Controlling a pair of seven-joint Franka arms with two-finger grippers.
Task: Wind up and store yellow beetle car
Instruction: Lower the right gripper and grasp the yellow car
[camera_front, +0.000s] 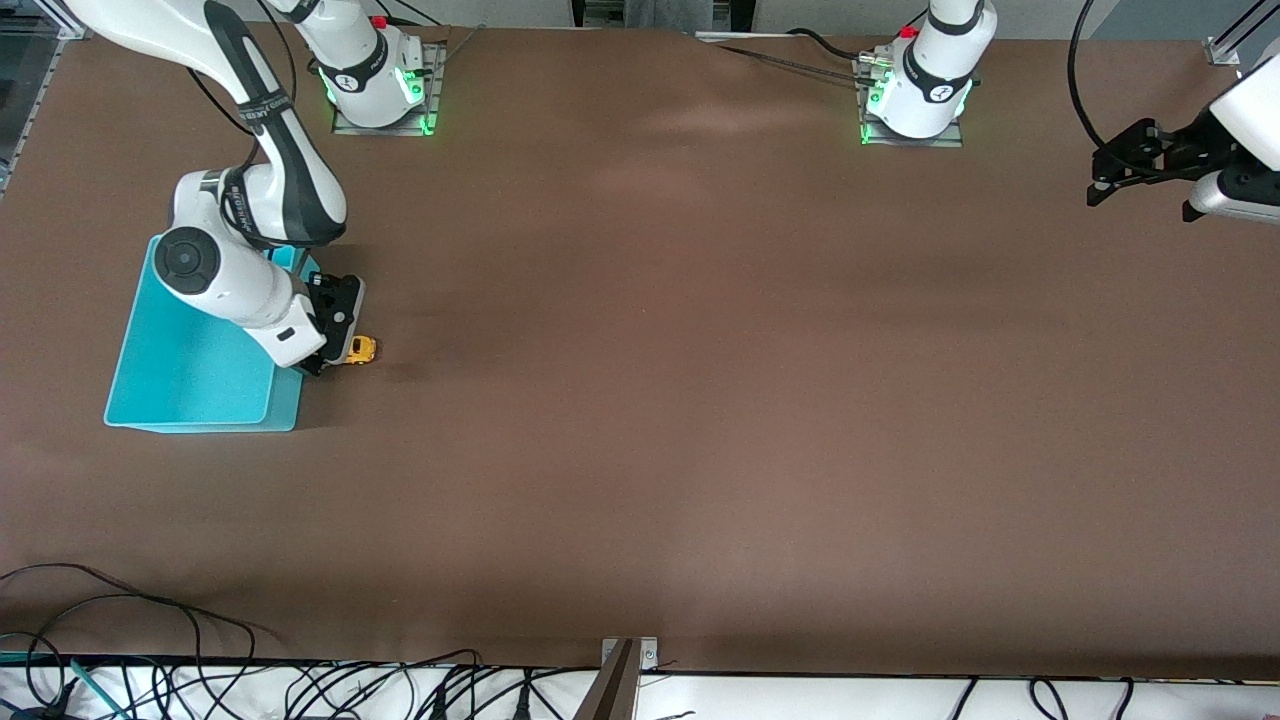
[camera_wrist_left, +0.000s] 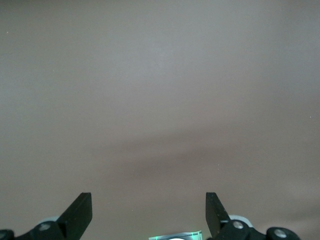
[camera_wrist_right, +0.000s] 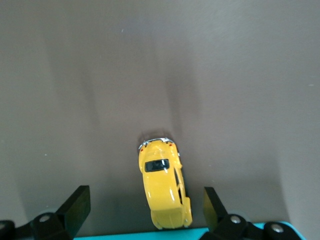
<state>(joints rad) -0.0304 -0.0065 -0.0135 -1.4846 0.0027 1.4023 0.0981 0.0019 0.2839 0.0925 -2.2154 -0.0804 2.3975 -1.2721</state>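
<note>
Now, yellow beetle car (camera_wrist_right: 164, 183) upright, lengthwise btwn open right end effector (camera_wrist_right: 145, 210) fingers.

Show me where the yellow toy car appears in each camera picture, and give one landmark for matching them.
Front view: the yellow toy car sits on the brown table beside the turquoise bin, at the right arm's end, partly under the right end effector.
Left wrist view: not in it; only bare table.
Right wrist view: the car lies between the open fingers, low in the picture.
Shared landmark: the bin, whose edge borders the right wrist view.
</note>
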